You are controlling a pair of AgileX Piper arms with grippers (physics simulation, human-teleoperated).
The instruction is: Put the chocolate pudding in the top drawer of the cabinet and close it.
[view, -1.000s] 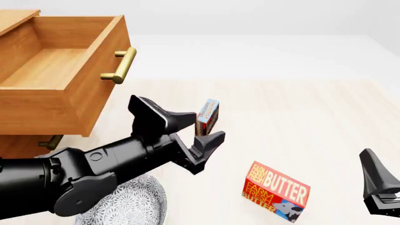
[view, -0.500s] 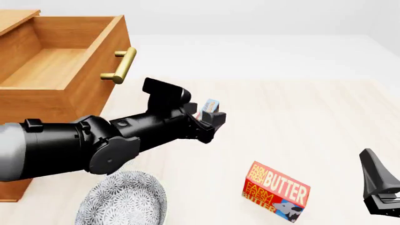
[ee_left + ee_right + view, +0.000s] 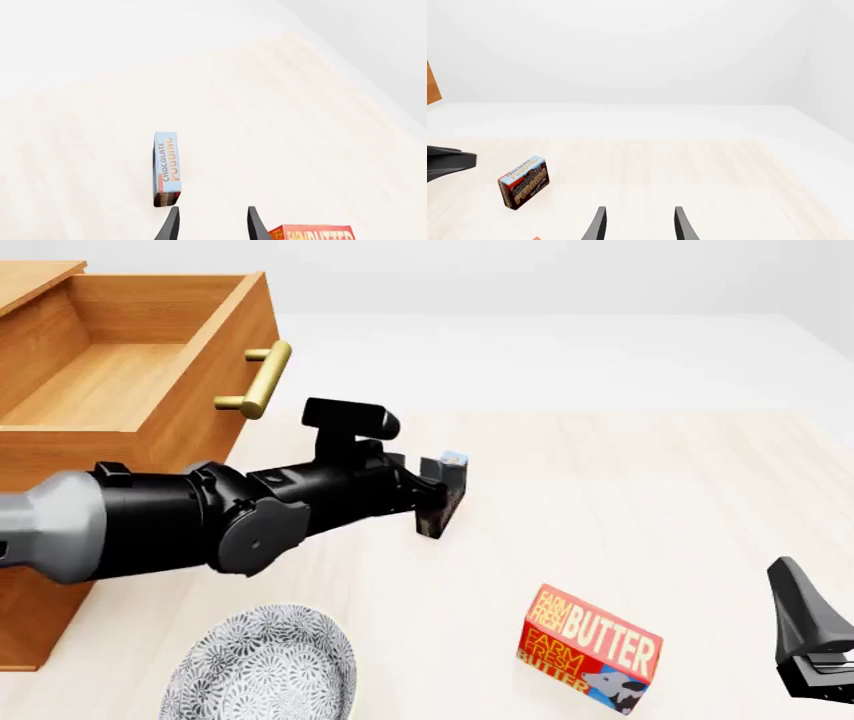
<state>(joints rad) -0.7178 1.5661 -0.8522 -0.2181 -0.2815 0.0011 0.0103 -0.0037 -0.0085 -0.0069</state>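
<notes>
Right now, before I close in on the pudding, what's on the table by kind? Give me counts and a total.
Cabinets: 1, the cabinet with its top drawer pulled open
Chocolate pudding boxes: 1, the chocolate pudding standing on the table
Butter boxes: 1, the butter box
Patterned plates: 1, the plate
Total: 4

In the front view, the black left pincer point(image 3: 438, 502) covers most of the small blue-and-brown chocolate pudding box point(image 3: 453, 459); whether the fingers touch it cannot be told. The orange-brown wooden cabinet point(image 3: 40, 610) is cut by the left edge, its lower drawer hidden behind the left arm. Beside the cabinet, the grey patterned plate point(image 3: 263, 668) runs off the bottom edge. The red butter box point(image 3: 312, 233) is cropped in the left wrist view. The black right pincer point(image 3: 809, 645) shows only partly.
</notes>
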